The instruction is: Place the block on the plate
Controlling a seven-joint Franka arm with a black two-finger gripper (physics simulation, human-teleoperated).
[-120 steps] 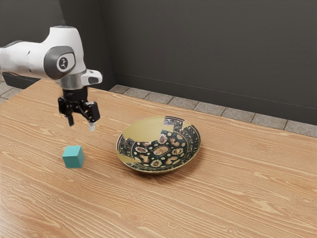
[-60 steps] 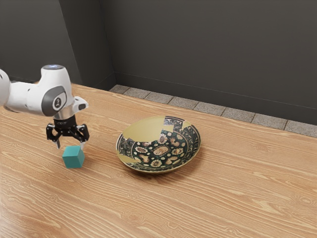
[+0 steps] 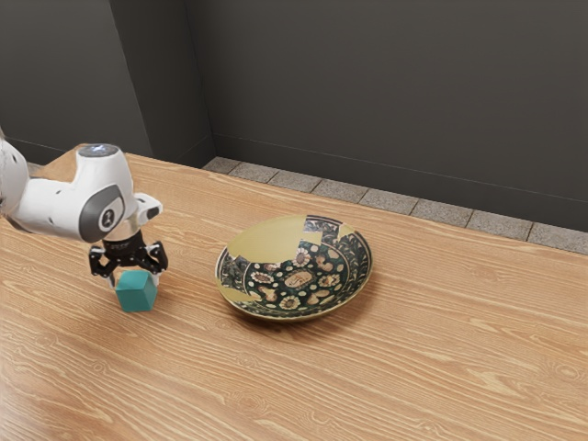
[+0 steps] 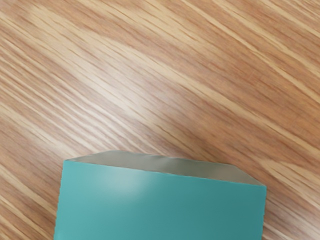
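Block (image 3: 137,293) (the teal one) rests on your worktop (image 3: 413,367), apart from the plate (image 3: 296,278); your hand (image 3: 134,272) is down at it, fingers spread wide, unclenched; whether either finger touches it, you can't tell.

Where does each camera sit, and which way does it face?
Exterior view: at the arm's side, looking down across the table at the plate and teal block; arm and tool show.
Wrist view: on the arm's hand, looking down at the tabletop, block at the picture's lower edge.
Shared: teal block and wood tabletop.
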